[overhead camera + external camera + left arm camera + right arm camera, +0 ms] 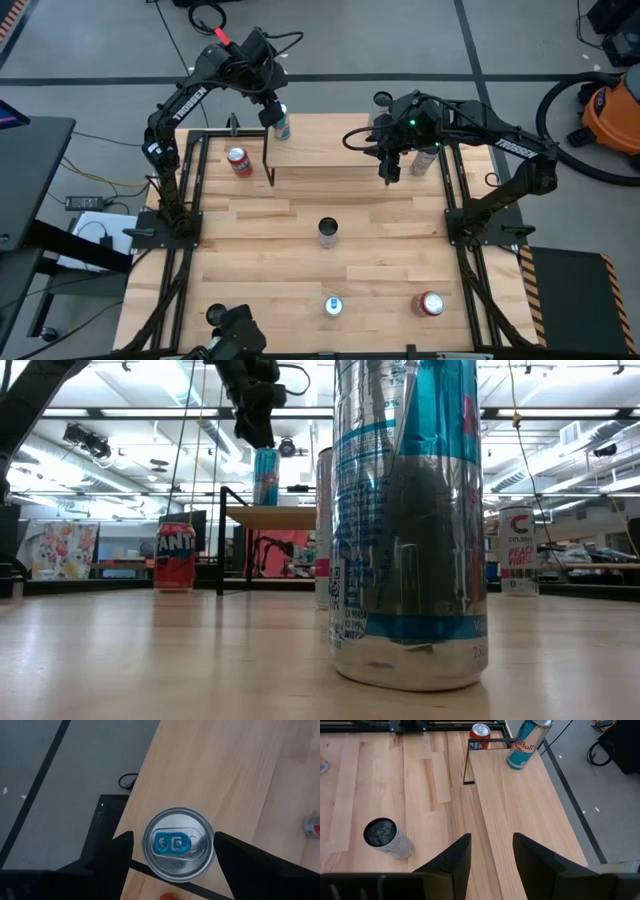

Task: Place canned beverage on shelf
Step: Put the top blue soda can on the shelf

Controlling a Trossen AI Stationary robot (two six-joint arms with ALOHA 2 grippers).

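Note:
A blue-and-silver can [282,125] stands upright on the left end of the shelf [350,145], a light-wood board on thin black legs at the table's far side. My left gripper [272,112] hovers just over the can, open. In the left wrist view its fingers [125,845] stand on either side of the can's top [178,844], with a gap showing on one side. In the low view the gripper [255,415] ends at the can's rim [265,455]. My right gripper [492,850] is open and empty above the shelf's right part [520,820].
A red Fanta can [240,160] stands on the table left of the shelf and a white can [425,160] at the shelf's right end. A dark can [328,232] stands mid-table. A blue-topped can [333,305] and a red can [430,303] stand near the front edge.

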